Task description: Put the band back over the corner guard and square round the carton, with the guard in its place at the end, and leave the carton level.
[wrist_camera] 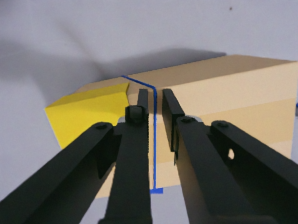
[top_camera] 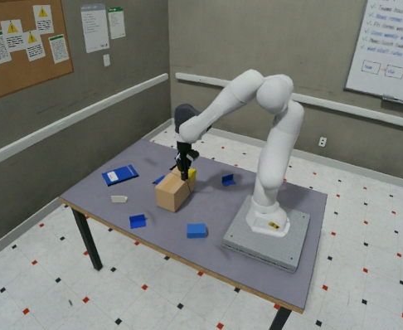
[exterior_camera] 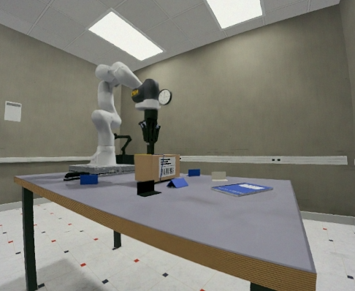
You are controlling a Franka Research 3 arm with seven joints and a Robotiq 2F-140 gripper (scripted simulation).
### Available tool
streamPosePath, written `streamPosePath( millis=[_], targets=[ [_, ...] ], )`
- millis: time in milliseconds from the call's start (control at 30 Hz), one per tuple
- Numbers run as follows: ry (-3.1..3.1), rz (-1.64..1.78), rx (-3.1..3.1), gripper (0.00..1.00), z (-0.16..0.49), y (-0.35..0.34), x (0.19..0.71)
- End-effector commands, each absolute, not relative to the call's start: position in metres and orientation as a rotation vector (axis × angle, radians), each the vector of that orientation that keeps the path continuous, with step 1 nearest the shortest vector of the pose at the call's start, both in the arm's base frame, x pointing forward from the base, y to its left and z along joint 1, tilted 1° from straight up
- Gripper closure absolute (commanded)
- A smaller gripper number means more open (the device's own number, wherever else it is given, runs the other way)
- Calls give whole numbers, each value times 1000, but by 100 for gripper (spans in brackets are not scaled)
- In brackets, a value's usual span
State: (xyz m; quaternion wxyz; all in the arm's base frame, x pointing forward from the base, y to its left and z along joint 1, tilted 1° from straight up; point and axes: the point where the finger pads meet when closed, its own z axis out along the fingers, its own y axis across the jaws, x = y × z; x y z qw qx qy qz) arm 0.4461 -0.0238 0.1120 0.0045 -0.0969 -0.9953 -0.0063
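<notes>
The carton [top_camera: 170, 195] [exterior_camera: 144, 168] [wrist_camera: 225, 102] stands flat on the table, and looks level. The yellow corner guard [top_camera: 192, 175] [wrist_camera: 90, 112] covers a top edge near one end of it. The thin blue band [wrist_camera: 154, 165] [exterior_camera: 161, 170] runs straight across the top, beside the guard and not over it. On one side face it slants toward the guard's end. A small blue piece [wrist_camera: 157, 191] shows at its far top edge. My gripper [top_camera: 184, 178] [exterior_camera: 150, 153] [wrist_camera: 154, 102] points down at the carton's top, fingers narrowly apart, one on each side of the band, with gaps visible.
Blue brackets [top_camera: 228, 181] [top_camera: 138, 221] [exterior_camera: 177, 183], a black bracket [exterior_camera: 146, 188] and a pale bracket [top_camera: 118, 199] [exterior_camera: 218, 176] stand around the carton. A blue block [top_camera: 196, 230] and a blue booklet [top_camera: 120, 175] [exterior_camera: 242, 189] lie farther off.
</notes>
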Motion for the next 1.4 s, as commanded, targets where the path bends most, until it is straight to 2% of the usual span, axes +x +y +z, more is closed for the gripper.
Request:
streamPosePath(
  millis=[0, 567, 600, 1367],
  targets=[
    [-3119, -22, -297, 82, 111, -24, 446],
    [-3119, -22, -297, 82, 111, -24, 446],
    [-3119, -22, -297, 90, 111, -24, 446],
    [-3119, -22, -297, 90, 111, -24, 446]
  ],
)
